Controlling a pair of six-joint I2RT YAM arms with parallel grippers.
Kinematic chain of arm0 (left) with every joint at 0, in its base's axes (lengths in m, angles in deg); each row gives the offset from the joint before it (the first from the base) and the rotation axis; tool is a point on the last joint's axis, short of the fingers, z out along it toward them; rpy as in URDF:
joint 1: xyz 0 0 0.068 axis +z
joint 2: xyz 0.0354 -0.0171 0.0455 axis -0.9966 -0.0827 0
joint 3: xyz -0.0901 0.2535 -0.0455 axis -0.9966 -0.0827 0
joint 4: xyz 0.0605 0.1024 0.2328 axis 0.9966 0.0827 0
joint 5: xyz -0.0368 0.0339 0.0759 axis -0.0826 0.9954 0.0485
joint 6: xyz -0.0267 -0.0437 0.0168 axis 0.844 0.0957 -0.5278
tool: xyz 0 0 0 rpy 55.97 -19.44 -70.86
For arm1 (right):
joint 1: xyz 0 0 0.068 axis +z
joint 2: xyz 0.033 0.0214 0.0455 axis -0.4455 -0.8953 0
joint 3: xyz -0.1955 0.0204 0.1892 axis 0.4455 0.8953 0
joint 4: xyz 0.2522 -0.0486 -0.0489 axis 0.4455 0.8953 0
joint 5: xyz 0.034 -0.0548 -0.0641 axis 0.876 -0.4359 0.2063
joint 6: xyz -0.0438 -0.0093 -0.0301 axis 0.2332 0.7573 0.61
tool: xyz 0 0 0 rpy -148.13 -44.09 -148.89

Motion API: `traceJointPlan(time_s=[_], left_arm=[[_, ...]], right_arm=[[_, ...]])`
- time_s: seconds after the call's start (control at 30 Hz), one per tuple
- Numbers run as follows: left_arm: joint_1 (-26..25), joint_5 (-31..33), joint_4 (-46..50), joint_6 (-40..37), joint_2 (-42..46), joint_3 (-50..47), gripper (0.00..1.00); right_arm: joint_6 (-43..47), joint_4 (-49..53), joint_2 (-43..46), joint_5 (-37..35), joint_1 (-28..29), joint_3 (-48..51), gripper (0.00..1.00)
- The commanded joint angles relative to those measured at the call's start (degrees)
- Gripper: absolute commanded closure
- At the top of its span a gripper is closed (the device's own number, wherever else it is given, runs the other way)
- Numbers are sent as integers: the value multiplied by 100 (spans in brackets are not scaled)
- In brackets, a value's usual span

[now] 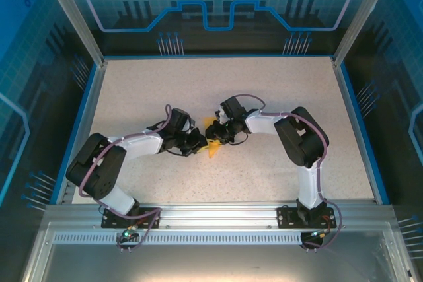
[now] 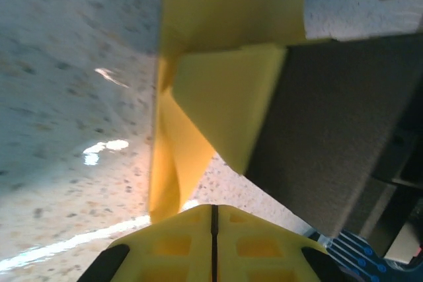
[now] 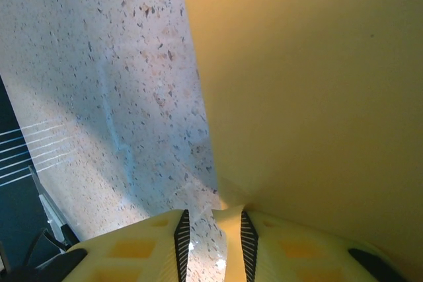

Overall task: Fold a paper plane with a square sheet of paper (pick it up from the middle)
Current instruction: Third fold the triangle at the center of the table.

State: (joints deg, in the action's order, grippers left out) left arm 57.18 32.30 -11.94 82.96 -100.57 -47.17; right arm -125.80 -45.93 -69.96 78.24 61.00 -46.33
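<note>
Inward, arms (image 1: 135,143) bent, left pincer (image 2: 213,232) closed, right pincer (image 3: 213,236) astride paper (image 3: 317,97).

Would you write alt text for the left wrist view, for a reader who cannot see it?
A partly folded yellow sheet of paper with a triangular flap reaches the shut left gripper, above a speckled table; a dark grey block is at right.
</note>
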Motion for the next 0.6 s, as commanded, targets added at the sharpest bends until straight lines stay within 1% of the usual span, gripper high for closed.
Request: traceJointPlan(time_s=[0.0,0.3,0.57], left_arm=[[-173,-180,-291,191,-199,-44,90],[-358,77,-211,166,-644,138,90],[-407,258,61,79,-730,136,90]], right_arm=[[-45,700,-433,-455,-97,125,70],[-21,780,-474,-483,-97,64,71],[-9,826,-502,-492,-98,29,71]])
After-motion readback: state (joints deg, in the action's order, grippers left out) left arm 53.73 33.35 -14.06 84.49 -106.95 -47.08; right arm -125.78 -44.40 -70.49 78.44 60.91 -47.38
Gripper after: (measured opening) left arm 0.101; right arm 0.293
